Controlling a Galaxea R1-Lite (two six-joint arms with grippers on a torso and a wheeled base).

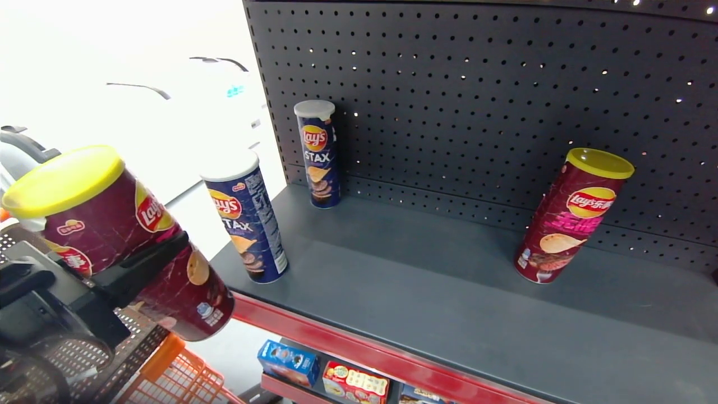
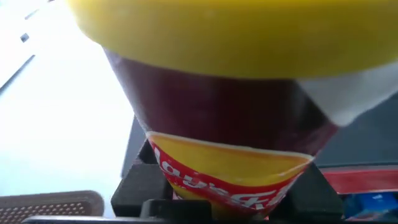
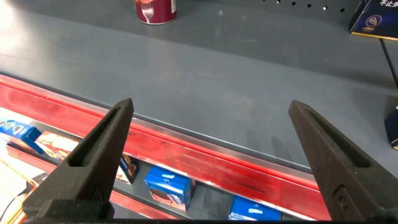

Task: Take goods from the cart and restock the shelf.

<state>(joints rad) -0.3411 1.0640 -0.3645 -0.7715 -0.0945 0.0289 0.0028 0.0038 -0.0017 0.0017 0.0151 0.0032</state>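
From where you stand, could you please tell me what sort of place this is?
Likely a shop aisle: dark pegboard-backed metal shelf, tall blue chip cans standing on it, orange wire cart.

Maroon can (image 1: 106, 219) (yellow lid) tilted beside shelf (image 1: 420, 280).

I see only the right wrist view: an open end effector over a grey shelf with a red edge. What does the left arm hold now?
Observer: The left end effector grips a yellow-lidded maroon can, tilted, off the left front corner of the shelf.
Operator: What stands on that left end of the shelf?
Observer: Two upright cans: the front blue can near the edge, the back blue can close to the pegboard.
Operator: And below the held can?
Observer: An orange basket.
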